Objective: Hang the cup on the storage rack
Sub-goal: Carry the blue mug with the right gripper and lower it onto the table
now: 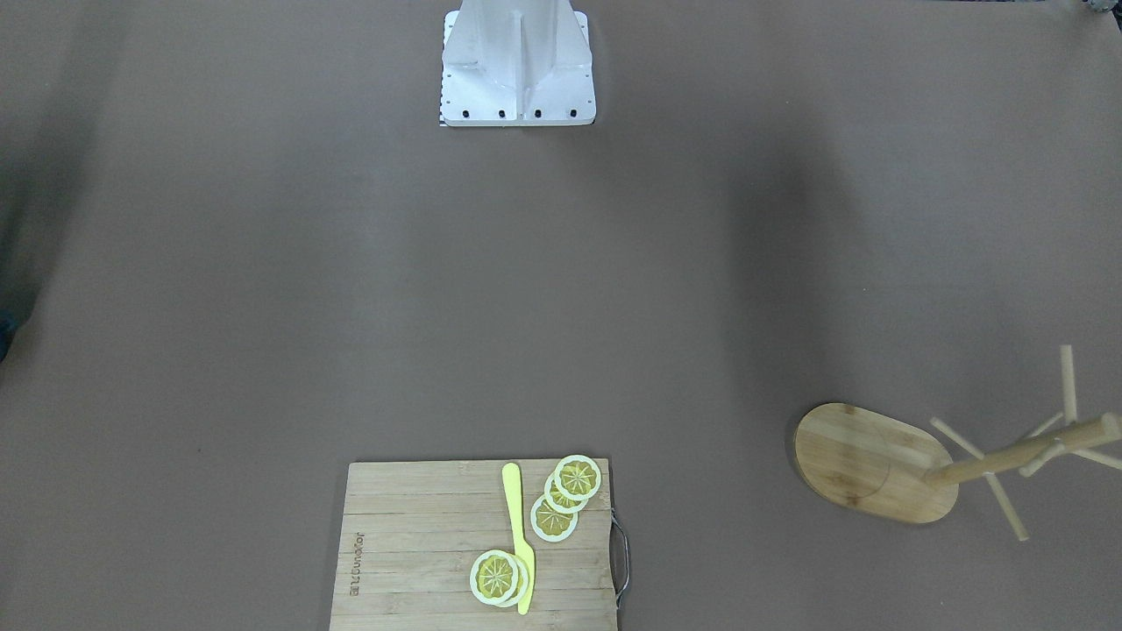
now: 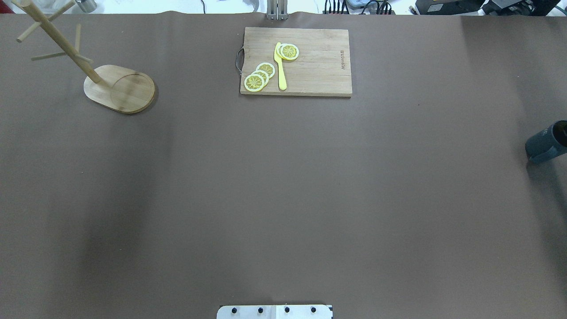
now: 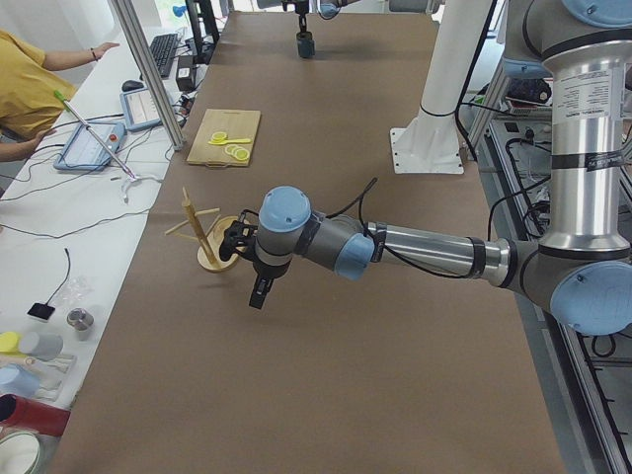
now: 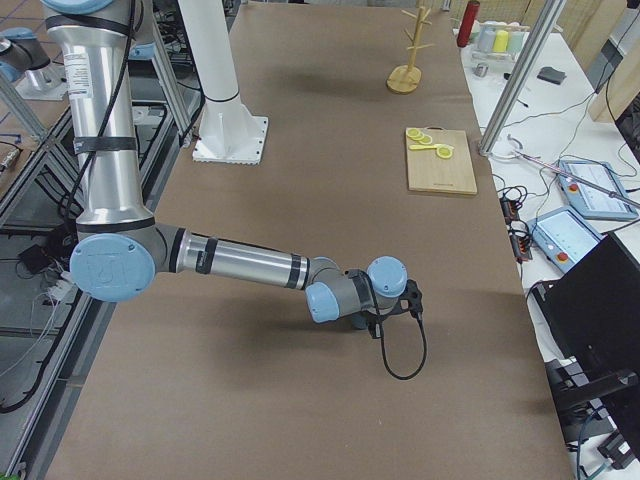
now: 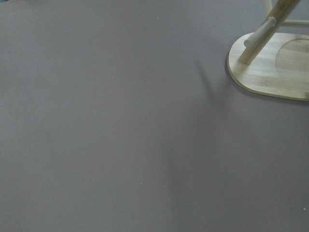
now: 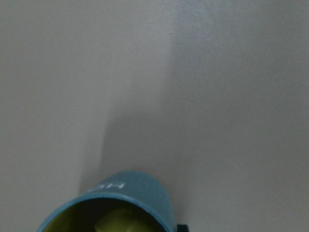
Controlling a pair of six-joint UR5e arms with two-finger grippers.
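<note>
The slate-blue cup [image 2: 547,142] with white lettering is at the table's right edge in the overhead view, tilted. It fills the bottom of the right wrist view [image 6: 130,200], its yellow-green inside facing the camera. The bamboo storage rack [image 2: 119,88] stands at the far left and also shows in the front view [image 1: 877,464] and the left wrist view [image 5: 270,67]. My left gripper [image 3: 257,299] hangs above the table just short of the rack. My right gripper [image 4: 412,300] is over the cup. I cannot tell whether either gripper is open or shut.
A bamboo cutting board [image 2: 319,62] with a metal handle, lemon slices [image 2: 260,75] and a yellow knife [image 2: 280,66] lies at the far middle. The white robot base [image 1: 517,70] is at the near edge. A side table with devices [image 3: 99,148] runs along the far edge.
</note>
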